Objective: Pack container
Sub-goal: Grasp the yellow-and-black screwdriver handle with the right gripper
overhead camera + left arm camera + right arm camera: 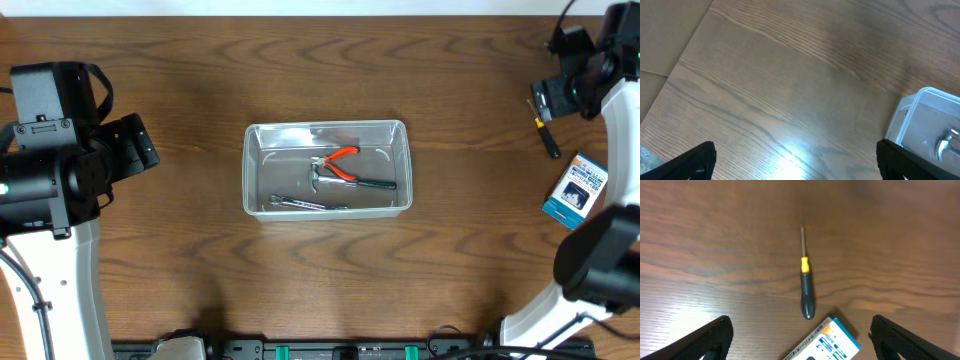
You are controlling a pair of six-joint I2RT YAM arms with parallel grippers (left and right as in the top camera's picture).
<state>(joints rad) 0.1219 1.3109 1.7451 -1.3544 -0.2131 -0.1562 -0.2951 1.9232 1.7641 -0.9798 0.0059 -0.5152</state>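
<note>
Overhead view: container point(247, 170) sits mid-table, pliers point(345, 160) inside. Right gripper point(801, 335), fingers spread, hovers over screwdriver point(806, 292), probably the next item to pack. Left gripper point(796, 157), likewise spread, waits at the table's left side, away from the container.

- Table point(200, 60) — dark brown, wavy wood grain.
- Container point(325, 125) — clear, colourless.
- Pliers point(345, 153) — orange grips, silver head.
- Screwdriver point(806, 292), 2 o'clock — black handle, yellow collar.
- Box point(576, 187), 3 o'clock — blue and white, printed.
</note>
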